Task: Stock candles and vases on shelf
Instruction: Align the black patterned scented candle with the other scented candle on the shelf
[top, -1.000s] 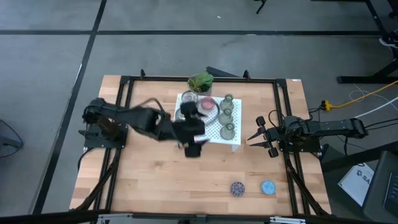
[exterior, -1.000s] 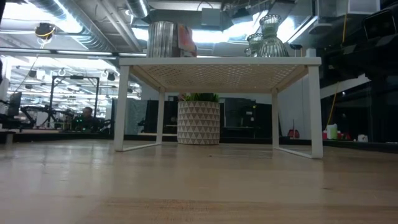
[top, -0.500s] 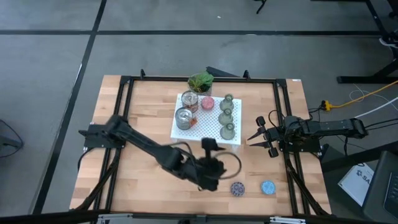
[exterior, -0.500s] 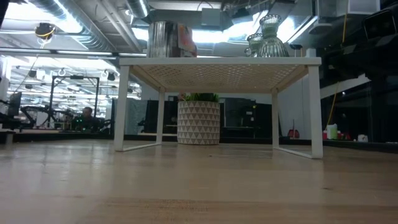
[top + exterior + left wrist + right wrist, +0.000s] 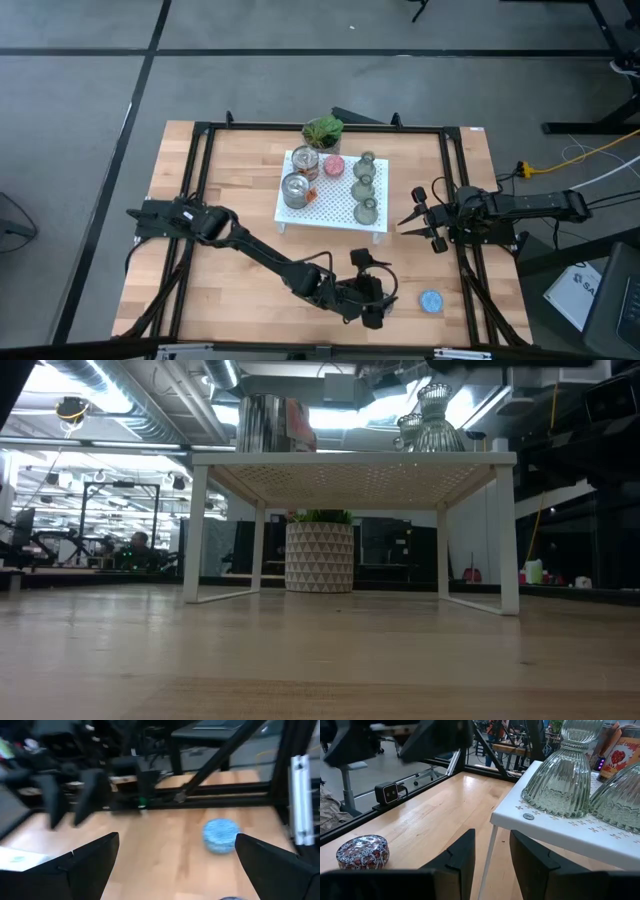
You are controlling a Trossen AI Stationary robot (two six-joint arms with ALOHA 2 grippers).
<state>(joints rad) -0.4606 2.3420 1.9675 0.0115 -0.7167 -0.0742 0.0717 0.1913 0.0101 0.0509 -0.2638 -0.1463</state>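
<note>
The white shelf holds two silver tin candles, a pink candle and three green vases, all standing on their bases. My left gripper hangs open near the table's near edge over the dark blue-purple candle, which it hides in the high view. The light blue candle lies flat on the table just right of it. My right gripper waits at the shelf's right end, fingers apart on nothing.
A leafy potted plant stands behind the shelf at the far edge. Black frame rails run along the table's sides. Bare wood lies left of the shelf and along the near left.
My left gripper has swept from the shelf's near left corner toward the table's near edge and to the right, sinking as it went. It now hangs over the dark candle, still open. Nothing on the shelf or table has moved.
</note>
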